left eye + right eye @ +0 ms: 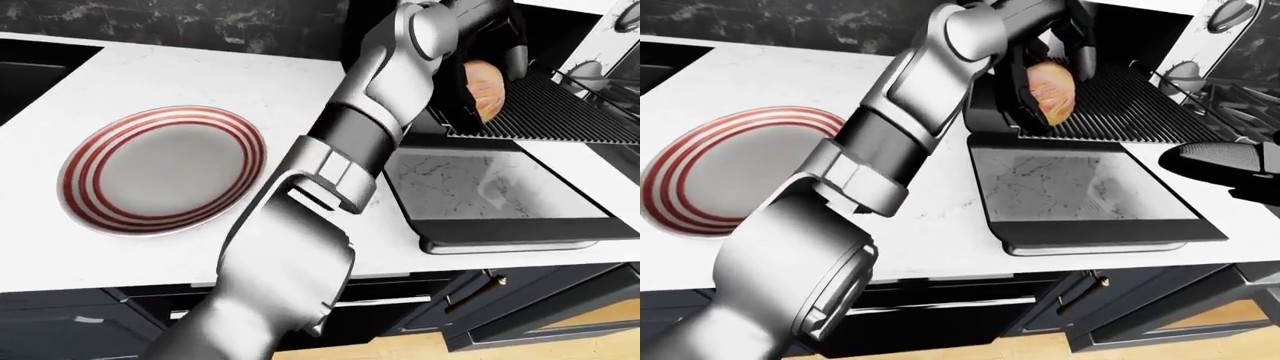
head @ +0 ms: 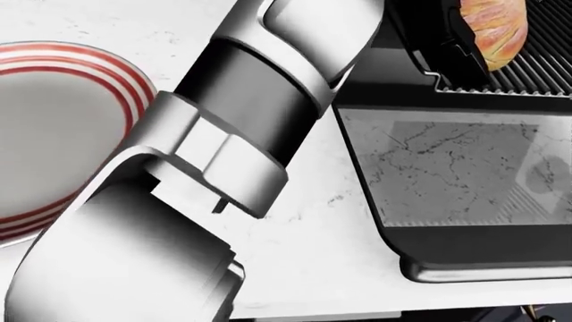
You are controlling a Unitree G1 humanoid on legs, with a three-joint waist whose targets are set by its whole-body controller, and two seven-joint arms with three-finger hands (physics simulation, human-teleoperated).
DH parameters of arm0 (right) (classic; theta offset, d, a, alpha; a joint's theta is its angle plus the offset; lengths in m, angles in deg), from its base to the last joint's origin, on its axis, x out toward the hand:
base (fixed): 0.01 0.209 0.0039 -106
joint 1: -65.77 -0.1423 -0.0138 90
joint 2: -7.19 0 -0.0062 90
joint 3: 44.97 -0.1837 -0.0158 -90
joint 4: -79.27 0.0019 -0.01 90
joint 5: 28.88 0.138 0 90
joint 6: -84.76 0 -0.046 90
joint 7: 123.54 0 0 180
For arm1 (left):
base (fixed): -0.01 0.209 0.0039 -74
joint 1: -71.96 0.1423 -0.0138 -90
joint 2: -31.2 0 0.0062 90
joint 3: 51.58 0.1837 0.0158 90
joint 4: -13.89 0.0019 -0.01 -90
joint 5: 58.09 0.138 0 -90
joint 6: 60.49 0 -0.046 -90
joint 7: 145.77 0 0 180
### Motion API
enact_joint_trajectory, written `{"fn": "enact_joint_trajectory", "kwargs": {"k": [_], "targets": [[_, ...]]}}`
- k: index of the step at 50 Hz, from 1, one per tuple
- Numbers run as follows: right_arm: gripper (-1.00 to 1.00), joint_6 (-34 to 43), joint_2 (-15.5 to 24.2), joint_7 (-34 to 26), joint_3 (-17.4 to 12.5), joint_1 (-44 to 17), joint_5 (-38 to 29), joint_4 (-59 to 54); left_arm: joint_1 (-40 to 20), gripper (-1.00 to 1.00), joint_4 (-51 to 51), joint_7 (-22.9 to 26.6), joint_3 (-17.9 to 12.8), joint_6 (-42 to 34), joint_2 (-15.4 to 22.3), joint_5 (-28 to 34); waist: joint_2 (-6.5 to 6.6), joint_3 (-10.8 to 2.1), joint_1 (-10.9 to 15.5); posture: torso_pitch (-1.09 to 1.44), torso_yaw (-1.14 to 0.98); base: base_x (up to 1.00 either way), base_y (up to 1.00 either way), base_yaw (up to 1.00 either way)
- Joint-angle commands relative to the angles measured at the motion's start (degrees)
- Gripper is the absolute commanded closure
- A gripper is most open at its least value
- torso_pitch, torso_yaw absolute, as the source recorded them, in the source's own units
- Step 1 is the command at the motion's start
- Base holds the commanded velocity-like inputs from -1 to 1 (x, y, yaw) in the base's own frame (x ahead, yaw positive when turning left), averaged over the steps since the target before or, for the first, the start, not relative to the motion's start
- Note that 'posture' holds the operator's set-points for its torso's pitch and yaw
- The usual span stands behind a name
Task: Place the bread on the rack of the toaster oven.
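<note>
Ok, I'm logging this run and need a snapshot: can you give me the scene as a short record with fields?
bread: held in the left hand, at the rack's left end
left hand: fingers closed round the bread
rack: ridged, pulled out above the open door
oven door: folded down flat on the counter
plate: red-striped, bare, left on the counter
right hand: dark shape at right-eye view's right edge, state unclear
</note>
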Motion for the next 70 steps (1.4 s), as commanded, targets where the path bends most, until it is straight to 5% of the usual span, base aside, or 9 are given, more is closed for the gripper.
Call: {"fn": "enact_joint_trajectory", "kwargs": {"k": [1, 11, 23, 40, 57, 70], "targets": [[-1.00, -1.34, 1.12, -0.14, -1.08, -0.78, -0.74, -0.06, -3.09, 1.00, -1.07, -2.07, -0.61, 3.22, 0.49, -0.74, -0.50, -1.44, 0.05, 0.00, 0.00, 0.00, 0.00, 0.00], [-1.00, -1.24, 0.72, -0.78, -1.80, -0.24, -0.42, 0.18, -5.03, 0.99, 1.98, -2.97, -0.95, 5.06, -0.06, -1.89, -0.57, -1.49, 0.00, 0.00, 0.00, 0.00, 0.00, 0.00], [-1.00, -1.15, 1.18, -0.75, -2.70, 0.05, 0.26, 0.00, -5.85, 0.22, 4.20, -3.17, -1.18, 6.81, 0.62, -2.14, -0.51, -1.48, -0.06, 0.00, 0.00, 0.00, 0.00, 0.00], [-1.00, -1.27, 1.61, -0.51, -2.79, -0.04, 0.37, -0.21, -5.65, 0.03, 4.21, -2.75, -1.04, 6.86, 0.31, -1.84, -0.53, -1.48, -0.08, 0.00, 0.00, 0.00, 0.00, 0.00], [-1.00, -1.34, 2.01, -0.19, -2.97, -0.10, 0.75, -0.33, -5.30, -0.57, 3.46, -1.87, -0.89, 5.90, 0.08, -1.79, -0.57, -1.44, -0.06, 0.00, 0.00, 0.00, 0.00, 0.00], [-1.00, -1.40, 2.07, -0.36, -3.56, 0.23, 0.92, -0.45, -4.69, -0.63, 3.59, -1.44, -0.85, 5.91, 0.25, -1.31, -0.64, -1.47, -0.07, 0.00, 0.00, 0.00, 0.00, 0.00]]}}
